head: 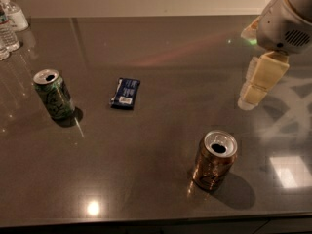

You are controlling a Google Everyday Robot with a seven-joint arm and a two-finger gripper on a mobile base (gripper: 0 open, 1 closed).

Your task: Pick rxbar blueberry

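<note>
tool (253,94) well right of rxbar blueberry (126,93) | bar's long axis runs near-to-far | tool apart or together: i cannot tell

Tool (253,94), at right edge over tabletop (156,43), looked matt cream plastic. Tabletop: dark, polished, glossy w/ glare spots. Well left of tool, rxbar blueberry (126,92) had a smooth, slightly shiny wrapper. Green can (54,94) farther left & brown-orange can (214,161) nearer tool: glossy metal.
</note>
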